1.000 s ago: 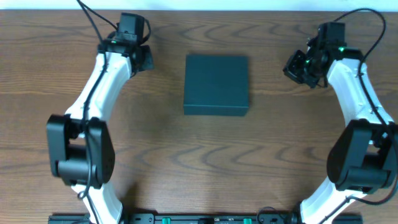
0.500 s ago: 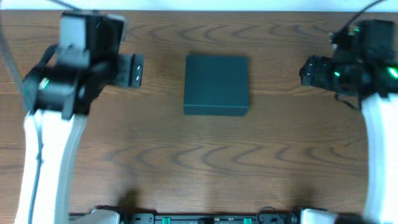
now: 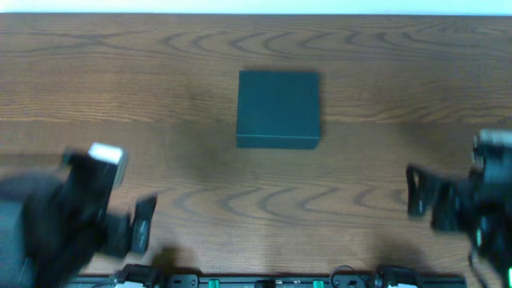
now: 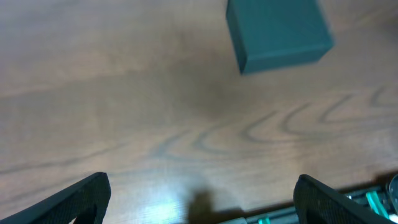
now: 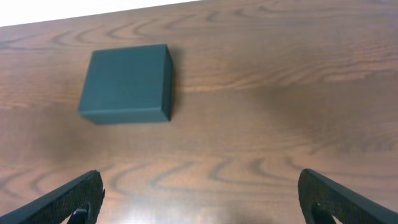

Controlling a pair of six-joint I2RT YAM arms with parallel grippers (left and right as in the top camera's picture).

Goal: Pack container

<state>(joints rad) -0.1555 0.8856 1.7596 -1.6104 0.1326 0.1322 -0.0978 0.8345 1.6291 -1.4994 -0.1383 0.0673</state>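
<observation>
Teal, matte container [image 3: 278,108]: square, lid shut, flat on the bench [image 3: 120,80], mid-width and toward the far side. Nothing else lies on the wood in any view; no goods to pack are visible.

Left gripper [image 4: 202,181]: fingers wide apart, empty, near the front edge, well apart from the container. Right gripper [image 5: 199,177]: likewise apart and empty, near the front edge on the other side. Both are blurred in the overhead view.

Handling, judged: a rigid box that should hold its shape under a pinch. The matte skin should give fair friction. It is likely light while empty, so it may skid if pushed. It looks too broad to grip across the body. Better to pinch the lid's edge at one wall while the other gripper braces the base. Hinge side cannot be told.
</observation>
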